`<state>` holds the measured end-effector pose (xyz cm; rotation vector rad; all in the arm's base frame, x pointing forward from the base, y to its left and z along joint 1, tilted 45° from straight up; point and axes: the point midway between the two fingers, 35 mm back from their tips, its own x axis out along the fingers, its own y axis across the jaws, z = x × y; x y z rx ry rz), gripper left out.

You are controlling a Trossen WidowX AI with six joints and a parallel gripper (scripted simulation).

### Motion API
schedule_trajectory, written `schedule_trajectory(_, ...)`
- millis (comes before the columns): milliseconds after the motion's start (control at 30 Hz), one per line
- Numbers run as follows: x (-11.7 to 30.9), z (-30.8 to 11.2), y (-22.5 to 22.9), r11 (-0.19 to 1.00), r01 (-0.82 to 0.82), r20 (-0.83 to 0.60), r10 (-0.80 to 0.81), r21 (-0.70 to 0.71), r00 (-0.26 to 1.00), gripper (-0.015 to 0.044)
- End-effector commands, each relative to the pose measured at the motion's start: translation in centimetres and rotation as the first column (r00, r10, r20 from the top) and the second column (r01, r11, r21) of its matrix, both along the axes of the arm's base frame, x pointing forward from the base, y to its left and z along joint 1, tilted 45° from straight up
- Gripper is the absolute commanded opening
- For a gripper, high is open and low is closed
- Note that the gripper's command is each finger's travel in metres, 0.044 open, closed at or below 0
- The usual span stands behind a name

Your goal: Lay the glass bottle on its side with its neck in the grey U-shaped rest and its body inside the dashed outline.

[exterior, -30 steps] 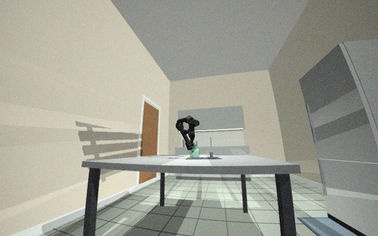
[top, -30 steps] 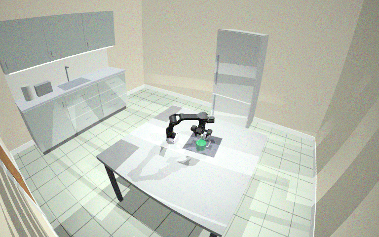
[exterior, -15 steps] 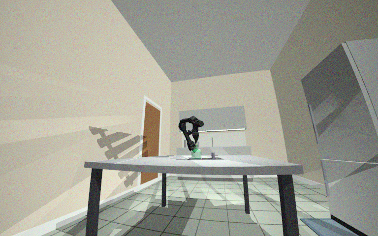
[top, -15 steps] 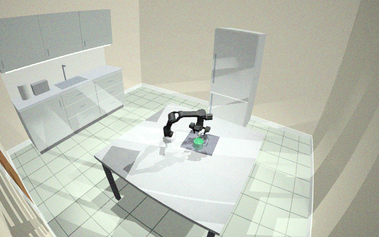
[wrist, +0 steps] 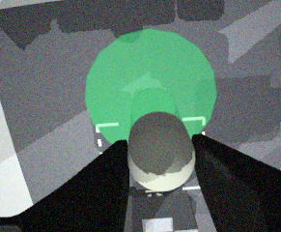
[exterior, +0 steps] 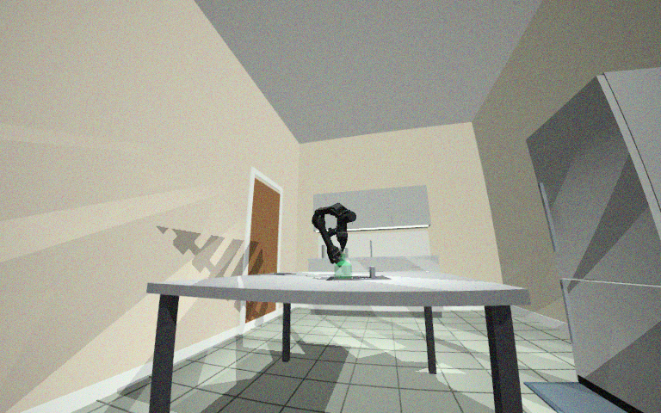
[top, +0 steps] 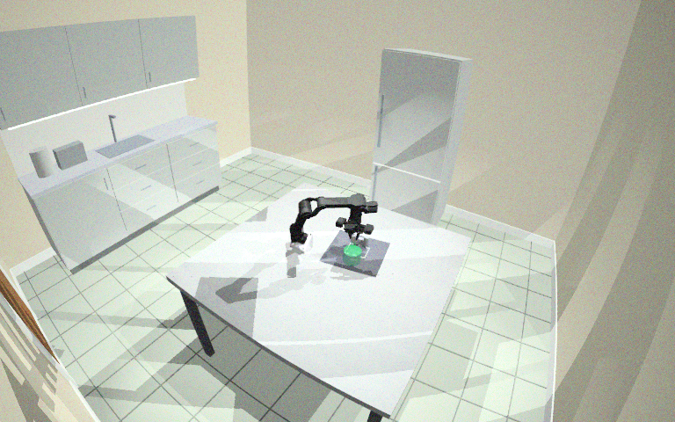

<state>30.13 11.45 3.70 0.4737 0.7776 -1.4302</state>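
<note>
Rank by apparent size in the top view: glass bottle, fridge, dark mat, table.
Largest to smallest:
1. table
2. fridge
3. dark mat, partly covered
4. glass bottle, its upper part hard to make out under the gripper

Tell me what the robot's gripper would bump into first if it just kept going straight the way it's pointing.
Pointing down, the gripper has its fingers around the pale top of the upright green bottle; next would probably come the bottle's wide green body, though depth is unclear.
</note>
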Motion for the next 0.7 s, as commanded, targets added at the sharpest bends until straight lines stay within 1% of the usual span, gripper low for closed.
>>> schedule_trajectory(0,-0.03,-0.07,0.07,1.0,0.005,0.001,-0.005,0.004,1.0,0.0111)
schedule_trajectory(667,-0.12,-0.3,0.61,1.0,0.0,0.0,0.0,0.0,1.0,0.0111)
